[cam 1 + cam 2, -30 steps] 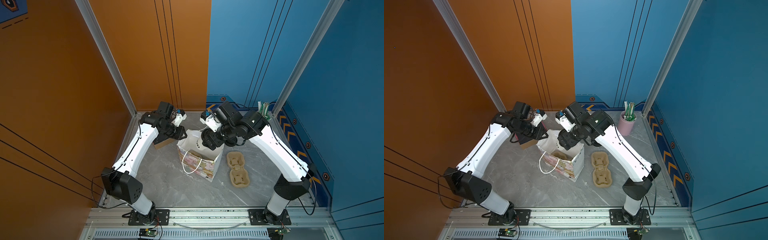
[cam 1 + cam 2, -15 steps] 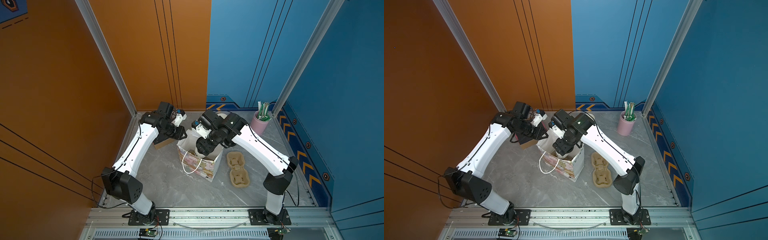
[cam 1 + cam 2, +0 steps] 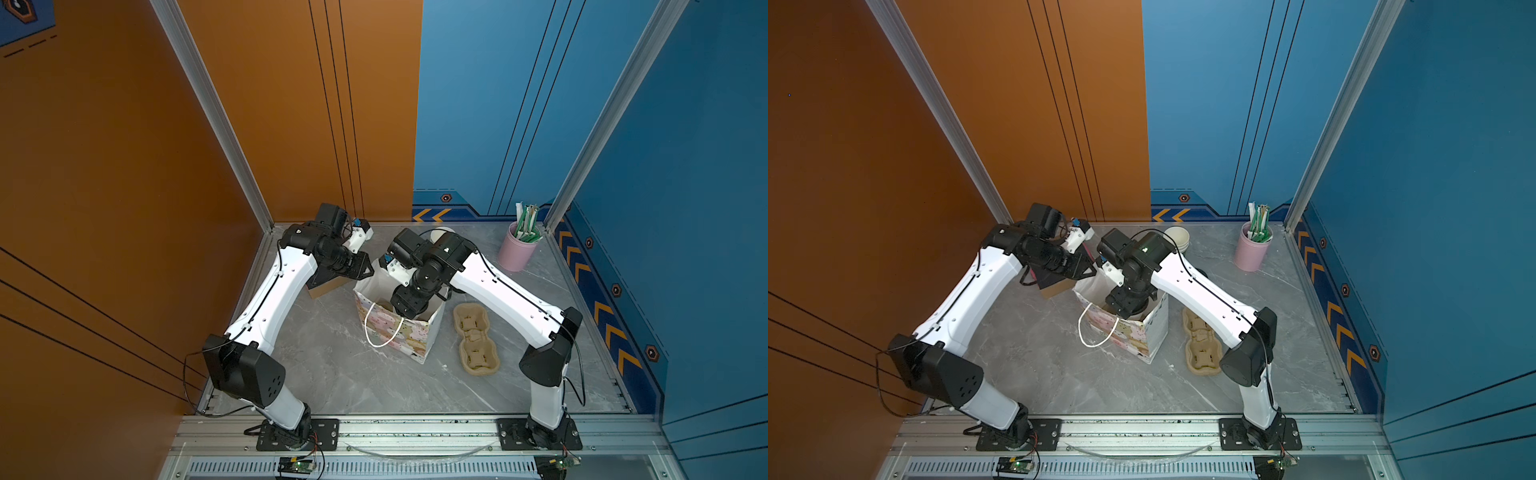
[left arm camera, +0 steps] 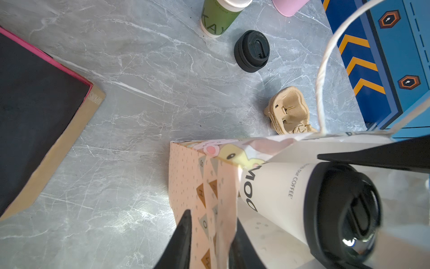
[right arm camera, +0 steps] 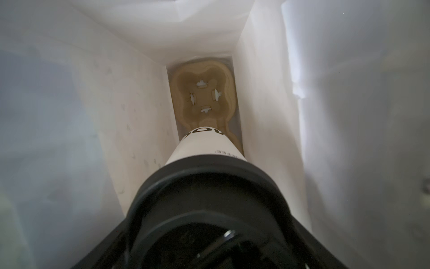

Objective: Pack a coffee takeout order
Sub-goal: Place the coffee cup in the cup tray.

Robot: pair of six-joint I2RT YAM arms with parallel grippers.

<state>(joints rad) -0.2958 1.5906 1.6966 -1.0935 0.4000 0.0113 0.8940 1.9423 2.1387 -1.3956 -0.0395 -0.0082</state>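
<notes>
the right gripper [image 5: 209, 216] is down in the bag [image 4: 186, 177], with its jaws wide around the black lid [image 4: 344, 209] of the white cup [image 4: 279, 193]. the cup is inside the bag, over the brown tray [image 5: 202, 93] at the bottom. i can't tell if they touch. the left gripper [image 4: 211, 244] is part open around the bag's side wall. i think the cup is light, thin and easy to squash, so the stiff lid rim is the best place to hold. it says "our coffee", plus big letters i can't read. the green cup [image 4: 218, 18] shows "kay".
</notes>
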